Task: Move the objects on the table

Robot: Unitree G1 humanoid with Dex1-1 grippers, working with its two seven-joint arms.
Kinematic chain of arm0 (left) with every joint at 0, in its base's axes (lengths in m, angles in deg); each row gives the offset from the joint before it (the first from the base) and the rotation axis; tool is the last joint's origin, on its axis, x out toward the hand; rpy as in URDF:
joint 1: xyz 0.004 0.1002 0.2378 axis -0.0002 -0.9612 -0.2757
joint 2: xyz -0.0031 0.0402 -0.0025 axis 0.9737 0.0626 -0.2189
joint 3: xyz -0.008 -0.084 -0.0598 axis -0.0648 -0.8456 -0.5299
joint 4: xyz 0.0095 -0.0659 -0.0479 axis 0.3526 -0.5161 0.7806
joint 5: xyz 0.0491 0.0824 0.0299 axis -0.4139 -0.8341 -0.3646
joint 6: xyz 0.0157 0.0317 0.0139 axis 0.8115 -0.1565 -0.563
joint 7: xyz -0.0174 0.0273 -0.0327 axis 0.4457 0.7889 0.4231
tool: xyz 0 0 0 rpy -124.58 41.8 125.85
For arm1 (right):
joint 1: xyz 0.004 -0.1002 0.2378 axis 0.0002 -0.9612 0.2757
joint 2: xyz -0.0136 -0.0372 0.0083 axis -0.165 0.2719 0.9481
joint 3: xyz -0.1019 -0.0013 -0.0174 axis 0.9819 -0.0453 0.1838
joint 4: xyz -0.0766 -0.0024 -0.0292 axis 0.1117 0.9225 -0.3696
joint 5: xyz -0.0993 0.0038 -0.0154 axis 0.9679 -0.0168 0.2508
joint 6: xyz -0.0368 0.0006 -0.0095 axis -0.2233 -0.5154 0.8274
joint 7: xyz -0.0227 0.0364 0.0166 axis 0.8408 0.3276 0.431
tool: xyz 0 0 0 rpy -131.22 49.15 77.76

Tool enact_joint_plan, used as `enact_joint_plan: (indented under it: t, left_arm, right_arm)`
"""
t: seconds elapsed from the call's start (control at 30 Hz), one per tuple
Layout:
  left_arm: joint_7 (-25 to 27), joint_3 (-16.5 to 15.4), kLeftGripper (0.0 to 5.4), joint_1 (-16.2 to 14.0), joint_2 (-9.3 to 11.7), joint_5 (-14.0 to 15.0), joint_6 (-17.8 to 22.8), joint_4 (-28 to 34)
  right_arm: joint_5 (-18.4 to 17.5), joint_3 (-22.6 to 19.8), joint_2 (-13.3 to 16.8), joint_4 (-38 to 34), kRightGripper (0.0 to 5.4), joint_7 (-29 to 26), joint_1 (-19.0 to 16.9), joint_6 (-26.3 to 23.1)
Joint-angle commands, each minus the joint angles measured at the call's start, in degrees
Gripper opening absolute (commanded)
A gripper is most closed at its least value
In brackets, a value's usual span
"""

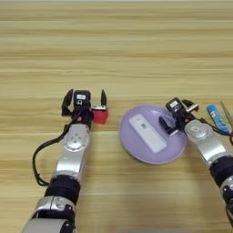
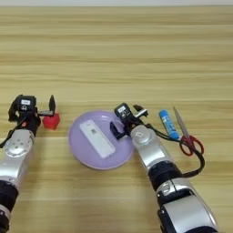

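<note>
bar (image 1: 147, 133) lying on plate (image 1: 136, 144) | cube (image 1: 100, 116) waiting outside, beside left gripper (image 1: 85, 101) gaping empty | right gripper (image 1: 178, 116) gaping over rim

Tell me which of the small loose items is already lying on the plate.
The white bar, lying diagonally on the lavender plate. The red cube, blue tube and scissors lie on the table.

Bar (image 1: 147, 133) on plate (image 1: 136, 150); cube (image 1: 100, 117) lies to its left.
</note>
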Motion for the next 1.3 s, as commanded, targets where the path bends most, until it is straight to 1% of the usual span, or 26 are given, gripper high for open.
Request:
enact_joint_plan:
  t: [0.03, 0.2, 0.33, 0.5, 0.57, 0.63, 0.83, 1.13, 1.17, 1.3]
  left_arm:
    - [-0.1, 0.2, 5.4, -0.6, -0.3, 0.2, 0.9, 0.4]
    - [-0.3, 0.2, 5.4, -0.5, -0.4, 0.1, 0.9, 0.3]
    - [-0.5, 0.2, 5.4, -0.4, -0.5, 0.1, 0.9, 0.1]
    - [-0.6, 0.2, 5.4, -0.3, -0.6, 0.0, 0.9, 0.0]
    - [-0.6, 0.2, 5.4, -0.2, -0.5, 0.0, 0.9, -0.2]
    - [-0.5, 0.1, 5.4, 0.0, -0.4, 0.1, 0.8, -0.4]
    - [-0.4, 0.1, 5.4, -0.2, -0.3, 0.1, 0.8, -0.5]
    - [-0.3, 0.2, 5.4, -0.3, -0.3, 0.1, 1.0, -0.2]
    - [-0.2, 0.2, 5.4, -0.3, -0.2, 0.1, 0.9, -0.3]
    - [0.3, 0.4, 5.4, -0.3, -0.1, 0.1, 0.9, -0.6]
  right_arm:
    - [2.5, 1.2, 1.6, 1.5, 5.37, 1.2, -0.2, -1.4]
    - [3.8, 2.4, 2.9, -3.5, 5.37, -0.7, -3.0, -4.1]
    - [3.7, 2.9, 3.8, -11.2, 5.37, -3.4, -6.5, -7.2]
    - [3.8, 3.6, 5.9, -21.8, 5.37, -7.3, -12.1, -11.7]
    - [3.5, 3.5, 6.3, -24.4, 5.37, -8.3, -13.5, -12.7]
    - [3.4, 3.5, 6.2, -24.9, 5.37, -8.5, -13.6, -13.1]
    - [3.1, 3.2, 5.0, -23.2, 5.37, -8.0, -12.5, -12.7]
    - [2.7, 2.8, 4.7, -24.4, 5.37, -8.1, -12.8, -12.5]
    - [2.4, 2.5, 4.5, -24.7, 5.37, -7.9, -12.8, -12.3]
    - [-1.2, -0.3, 2.4, -25.8, 5.37, -7.3, -12.0, -9.2]
